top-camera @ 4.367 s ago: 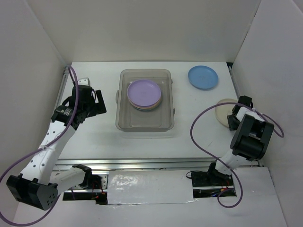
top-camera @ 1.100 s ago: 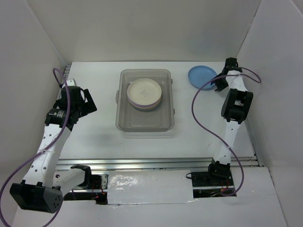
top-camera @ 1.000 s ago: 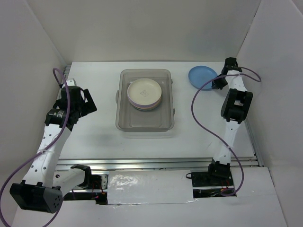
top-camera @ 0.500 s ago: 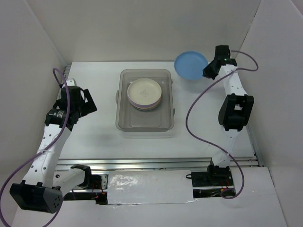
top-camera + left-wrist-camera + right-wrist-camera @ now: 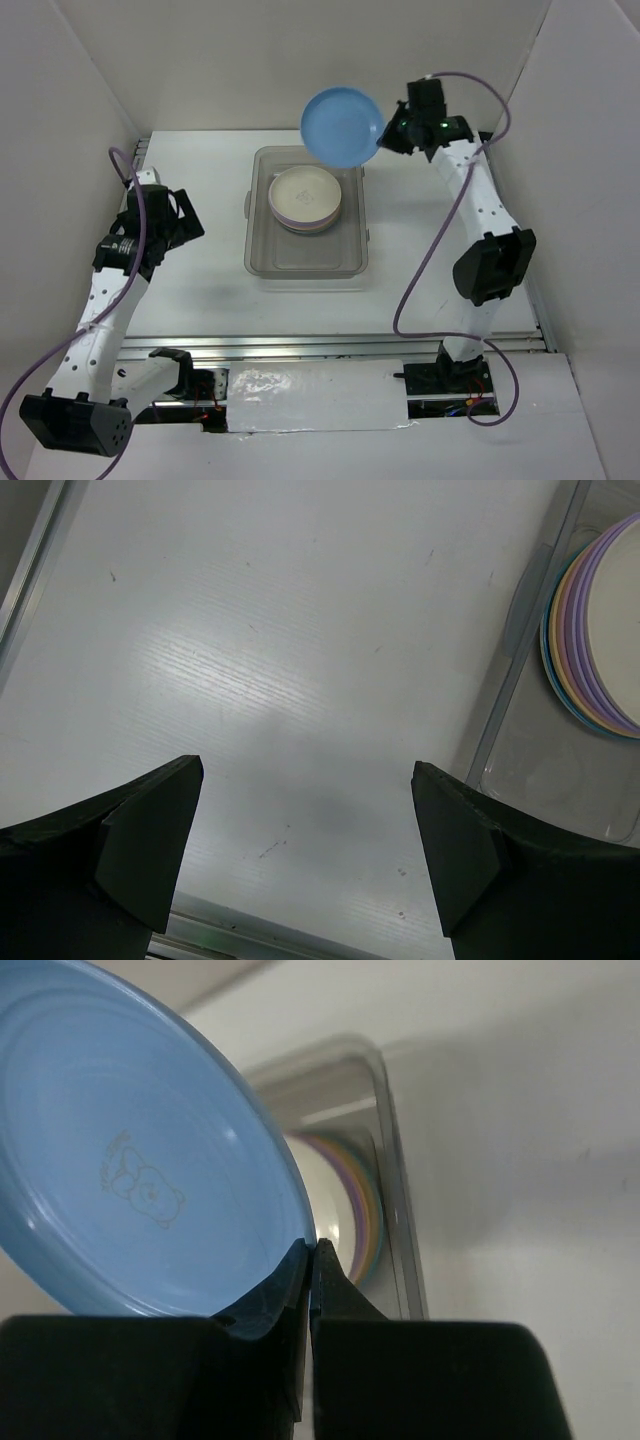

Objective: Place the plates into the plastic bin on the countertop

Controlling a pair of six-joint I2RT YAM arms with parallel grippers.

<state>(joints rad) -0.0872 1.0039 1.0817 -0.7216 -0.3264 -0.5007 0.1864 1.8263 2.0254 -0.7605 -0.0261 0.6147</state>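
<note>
While the right gripper (image 5: 385,140) pinched the blue plate (image 5: 342,126) at one o'clock of the plastic bin (image 5: 262,250), the left gripper (image 5: 305,772) hung spread.

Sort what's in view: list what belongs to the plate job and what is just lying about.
Belongs to the job: blue plate, pinched by the right end effector; stack of plates, cream on top, in the bin; countertop.

Just there: purple cables, metal rail, white walls; the left end effector, open and empty.
</note>
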